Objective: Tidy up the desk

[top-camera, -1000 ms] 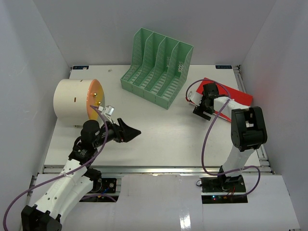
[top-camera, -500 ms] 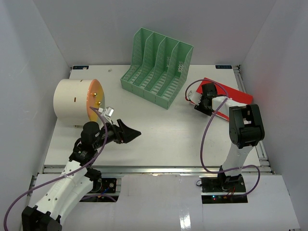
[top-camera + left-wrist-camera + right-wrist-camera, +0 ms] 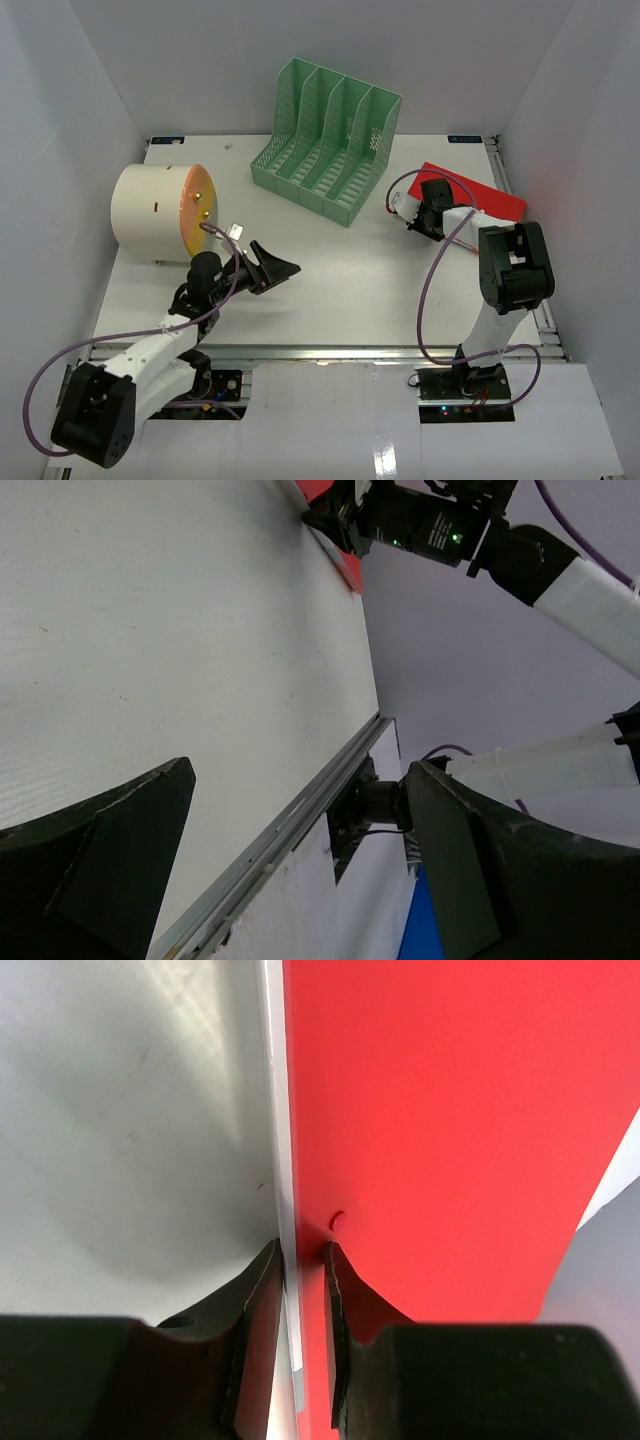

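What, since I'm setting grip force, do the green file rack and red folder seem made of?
The green file rack: likely moulded plastic, matte; its walls are slotted lattice. The red folder: smooth, uniformly coloured thin cover over a white edge; coated card or plastic, can't tell.

White-walled booth, evenly lit
Plain walls close the left, far and right sides of the table; a white panel fronts its near edge.

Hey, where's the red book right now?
In the top view, the red book lies at the desk's far right corner, right of the green file rack; the right tool pinches its edge.
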### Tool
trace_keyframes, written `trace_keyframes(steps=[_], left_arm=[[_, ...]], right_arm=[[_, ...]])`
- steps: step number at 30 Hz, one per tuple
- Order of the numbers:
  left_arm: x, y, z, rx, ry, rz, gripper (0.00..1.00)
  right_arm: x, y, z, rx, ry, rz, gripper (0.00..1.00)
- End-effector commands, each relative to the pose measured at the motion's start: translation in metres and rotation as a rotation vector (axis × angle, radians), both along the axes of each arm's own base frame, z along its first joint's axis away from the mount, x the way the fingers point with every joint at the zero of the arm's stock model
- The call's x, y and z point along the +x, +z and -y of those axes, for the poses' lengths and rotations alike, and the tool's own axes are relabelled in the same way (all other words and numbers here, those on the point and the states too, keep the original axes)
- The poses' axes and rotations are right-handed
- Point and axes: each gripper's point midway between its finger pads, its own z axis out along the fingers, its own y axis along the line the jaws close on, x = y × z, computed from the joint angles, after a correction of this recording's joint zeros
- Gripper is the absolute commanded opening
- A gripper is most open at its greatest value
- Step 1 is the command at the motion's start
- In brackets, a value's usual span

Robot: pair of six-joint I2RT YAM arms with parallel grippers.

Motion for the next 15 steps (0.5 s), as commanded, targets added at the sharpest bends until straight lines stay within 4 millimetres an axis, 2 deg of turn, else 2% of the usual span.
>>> trace_keyframes(steps=[1, 6, 8, 9, 13, 15], left_arm=[[0.019, 0.026, 0.01, -0.073, 0.019, 0.068, 0.98], [0.031, 0.019, 0.028, -0.074, 0.009, 0.047, 0.98], [0.034, 0.016, 0.038, -0.081, 0.003, 0.024, 0.98], [0.037, 0.008, 0.046, -0.078, -0.004, -0.001, 0.98], [0.045, -0.005, 0.078, -0.083, -0.044, -0.042, 0.98], [0.05, 0.002, 0.093, -0.096, -0.063, -0.031, 0.98]], right_arm=[[-0.041, -0.004, -0.015, 0.12, 0.03, -0.101, 0.11], [-0.07, 0.007, -0.033, 0.213, 0.092, -0.137, 0.08], [-0.079, 0.017, -0.037, 0.232, 0.117, -0.124, 0.08], [-0.086, 0.019, -0.04, 0.239, 0.134, -0.128, 0.08], [-0.113, 0.027, -0.054, 0.268, 0.207, -0.143, 0.08], [-0.125, 0.03, -0.06, 0.287, 0.24, -0.148, 0.08]])
